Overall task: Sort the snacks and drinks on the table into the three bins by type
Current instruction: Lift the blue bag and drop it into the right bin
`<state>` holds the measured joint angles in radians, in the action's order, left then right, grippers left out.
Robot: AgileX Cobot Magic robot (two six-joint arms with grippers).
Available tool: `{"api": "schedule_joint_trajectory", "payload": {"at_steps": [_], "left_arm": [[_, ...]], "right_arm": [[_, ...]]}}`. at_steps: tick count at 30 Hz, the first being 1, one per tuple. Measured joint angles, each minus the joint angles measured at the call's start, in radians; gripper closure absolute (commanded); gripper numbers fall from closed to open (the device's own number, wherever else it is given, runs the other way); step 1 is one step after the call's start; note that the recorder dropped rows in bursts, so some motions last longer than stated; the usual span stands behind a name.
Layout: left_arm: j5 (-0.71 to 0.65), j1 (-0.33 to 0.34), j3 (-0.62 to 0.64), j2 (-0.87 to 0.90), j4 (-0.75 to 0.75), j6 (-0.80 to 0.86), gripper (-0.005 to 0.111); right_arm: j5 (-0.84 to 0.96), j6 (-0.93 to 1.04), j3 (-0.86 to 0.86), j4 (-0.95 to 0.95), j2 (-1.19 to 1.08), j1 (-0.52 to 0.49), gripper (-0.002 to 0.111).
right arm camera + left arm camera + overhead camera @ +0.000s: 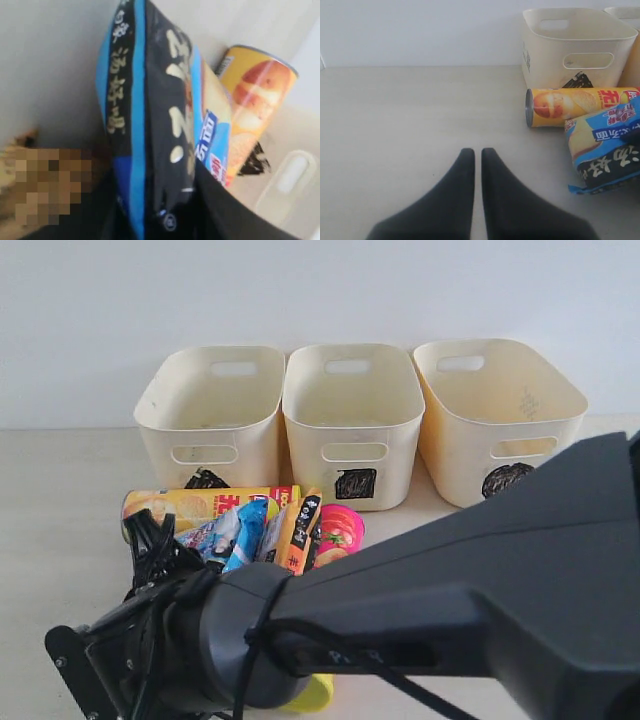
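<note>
On the table [60,490], three cream bins [320,475] stand behind the lying yellow Lay's tube [190,505]. The right gripper [157,197] appears clamped on the blue snack bag [150,100] beside that tube; a straight lift should clear its neighbours first. The left gripper [477,160] hovers pinched together, holding nothing.

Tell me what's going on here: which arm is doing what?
The right gripper, stretched across to the left side in front of the three bins, is closed on the blue snack bag, which sits beside the yellow chip tube. Whether the bag is off the table is not clear. The left gripper is shut and empty above bare table. Nothing shows inside the bins, so sorting looks barely begun.
</note>
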<state>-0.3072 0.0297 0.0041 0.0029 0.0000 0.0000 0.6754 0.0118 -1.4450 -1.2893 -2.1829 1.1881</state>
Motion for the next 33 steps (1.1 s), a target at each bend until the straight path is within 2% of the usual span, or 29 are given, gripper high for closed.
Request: {"api": "schedule_joint_trajectory", "payload": {"at_steps": [6,10,12,17,21,23,31,32,33], "left_arm": [[0.0,0.0,0.0,0.0,0.0,0.0,0.102],[0.0,0.0,0.0,0.0,0.0,0.0,0.102],[0.0,0.0,0.0,0.0,0.0,0.0,0.102],[0.0,0.0,0.0,0.0,0.0,0.0,0.102],[0.0,0.0,0.0,0.0,0.0,0.0,0.102],[0.0,0.0,0.0,0.0,0.0,0.0,0.102],[0.0,0.0,0.0,0.0,0.0,0.0,0.102],[0.0,0.0,0.0,0.0,0.0,0.0,0.102],[0.0,0.0,0.0,0.0,0.0,0.0,0.102]], "right_arm": [[0.025,-0.012,0.002,-0.017,0.123,0.055,0.109],[0.142,-0.005,0.009,-0.025,0.211,0.09,0.109],[0.172,-0.066,0.058,-0.047,0.279,0.09,0.109],[0.174,-0.326,0.337,-0.252,0.525,0.078,0.109],[0.076,-0.538,0.457,-0.278,0.653,-0.057,0.109],[0.001,-0.679,0.503,-0.358,0.696,-0.183,0.109],[-0.276,-0.992,0.512,-0.432,0.702,-0.52,0.108],[-0.342,-1.047,0.51,-0.436,0.702,-0.611,0.108],[-0.378,-1.067,0.508,-0.436,0.702,-0.645,0.108]]}}
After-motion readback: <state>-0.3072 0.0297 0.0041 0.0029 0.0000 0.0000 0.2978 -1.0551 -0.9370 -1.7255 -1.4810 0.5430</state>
